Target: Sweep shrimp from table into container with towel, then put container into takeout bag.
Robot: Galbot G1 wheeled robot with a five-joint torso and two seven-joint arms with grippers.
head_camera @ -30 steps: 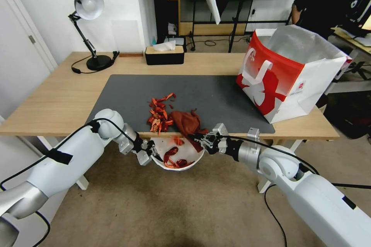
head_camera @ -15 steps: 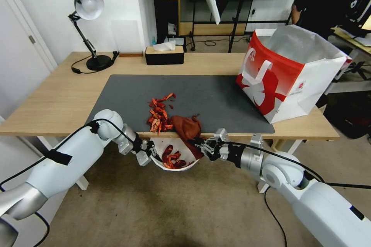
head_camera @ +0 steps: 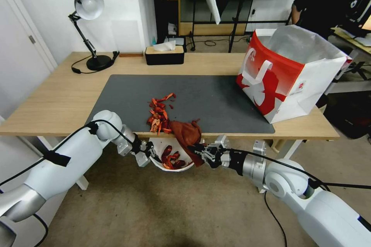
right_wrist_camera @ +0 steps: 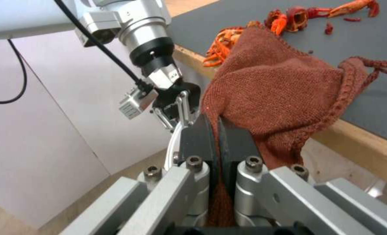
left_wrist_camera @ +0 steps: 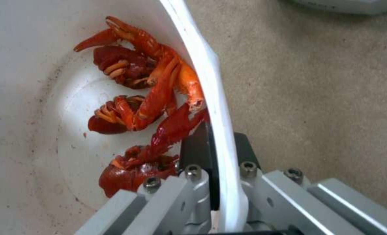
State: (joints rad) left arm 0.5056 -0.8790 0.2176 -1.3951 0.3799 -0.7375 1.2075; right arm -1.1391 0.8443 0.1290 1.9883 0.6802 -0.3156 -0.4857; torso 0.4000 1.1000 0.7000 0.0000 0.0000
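Head view shows the left gripper (head_camera: pixel 148 153) just below the near edge of the table (head_camera: pixel 46 100), pinching the rim of the round white container (head_camera: pixel 172 168) and holding it under that edge. Left wrist view makes the grip clear — one finger (left_wrist_camera: pixel 198 147) sits inside the bowl wall and the other outside, squeezed tight on the rim. Some red shrimp (left_wrist_camera: pixel 145 98) lie in the bottom of the container, and one leans against the wall beside the inside finger.

More shrimp (head_camera: pixel 159 115) lie in a loose pile on the dark grey mat (head_camera: pixel 216 96), close to the near edge, right above the container.

The right gripper (head_camera: pixel 201 150) is also just below the table edge, next to the container. Its fingers (right_wrist_camera: pixel 237 143) are clamped on a fold of the rust-brown towel (head_camera: pixel 186 131). The towel hangs over the edge — part of it rests on the mat touching the shrimp pile, and part droops down toward the container.

The takeout bag (head_camera: pixel 286 77) stands open at the right end of the table, well apart from the shrimp. A black tissue box (head_camera: pixel 164 56) and a desk lamp (head_camera: pixel 87 23) stand along the far side.
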